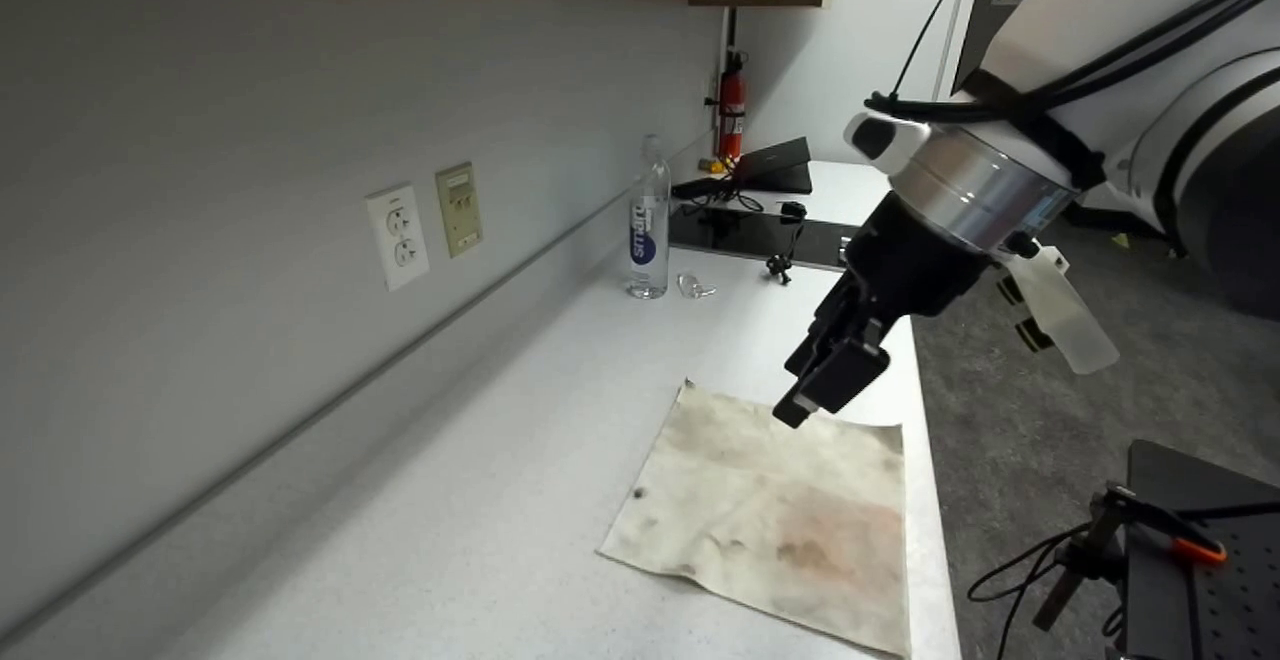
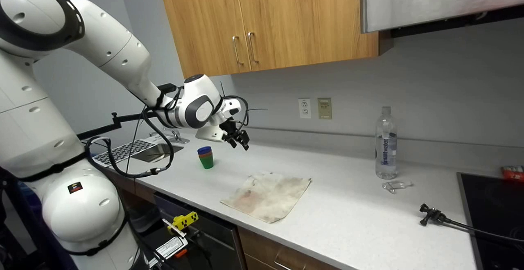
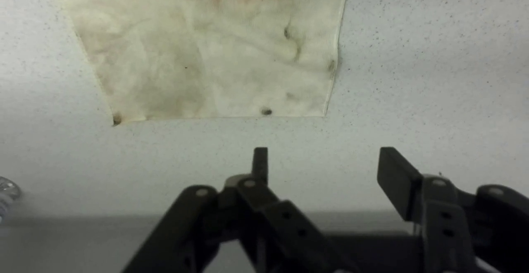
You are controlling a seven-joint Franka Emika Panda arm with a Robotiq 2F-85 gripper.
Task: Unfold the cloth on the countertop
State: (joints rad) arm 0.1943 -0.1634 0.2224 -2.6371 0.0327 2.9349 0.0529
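The cloth [image 1: 770, 515] is beige with brownish and pinkish stains. It lies spread nearly flat on the white countertop [image 1: 480, 520], squarish in outline, with a few low wrinkles. It also shows in an exterior view [image 2: 270, 196] and at the top of the wrist view [image 3: 198, 58], where its far part is cut off. My gripper [image 1: 797, 387] is raised above the countertop, apart from the cloth. In the wrist view its jaws [image 3: 324, 161] are spread wide with nothing between them, below the cloth's near edge. The gripper also shows in an exterior view [image 2: 240, 144].
A clear water bottle [image 2: 386, 147] and a clear plastic piece [image 2: 396, 186] stand near the wall. A black clamp with cable [image 2: 434, 216] lies by the cooktop [image 2: 499, 208]. Stacked coloured cups [image 2: 206, 157] stand near the sink. Wooden cabinets [image 2: 286, 20] hang above.
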